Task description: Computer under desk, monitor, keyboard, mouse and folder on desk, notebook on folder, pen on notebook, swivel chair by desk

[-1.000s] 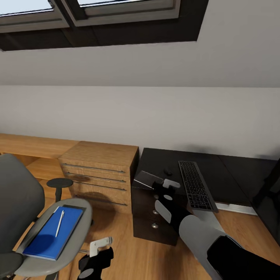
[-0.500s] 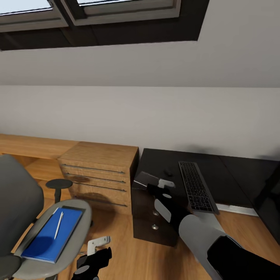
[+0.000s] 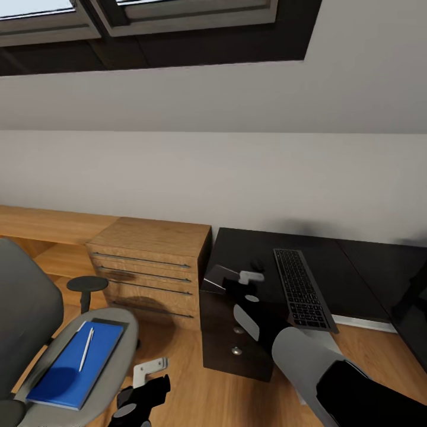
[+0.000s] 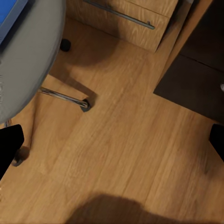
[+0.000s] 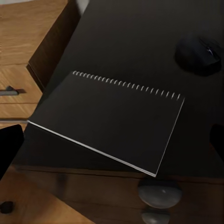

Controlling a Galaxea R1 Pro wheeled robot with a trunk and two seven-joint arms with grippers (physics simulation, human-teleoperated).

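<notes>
Slightly further over the desk (image 3: 332, 261) now, my right hand (image 3: 251, 276) has edged toward the back compared with a second ago, hovering over the notebook (image 3: 222, 274). That notebook (image 5: 109, 119) is a thin dark matte rectangle with a spiral edge and pale page sides, lying at the desk's left front corner above the round silver knobs (image 5: 158, 192). Right hand's fingers are spread, nothing between them. Small oval mouse (image 5: 198, 55) sits just behind the notebook; slim black-keyed keyboard (image 3: 301, 287) lies to its right. Left hand (image 3: 149, 370) hangs low over the wood floor (image 4: 130, 149), fingers spread too. Bright-blue folder (image 3: 74, 363) with the white pen (image 3: 86, 349) on top rests on the grey swivel chair (image 3: 35, 332), beside the light-wood drawer chest (image 3: 151, 261).
</notes>
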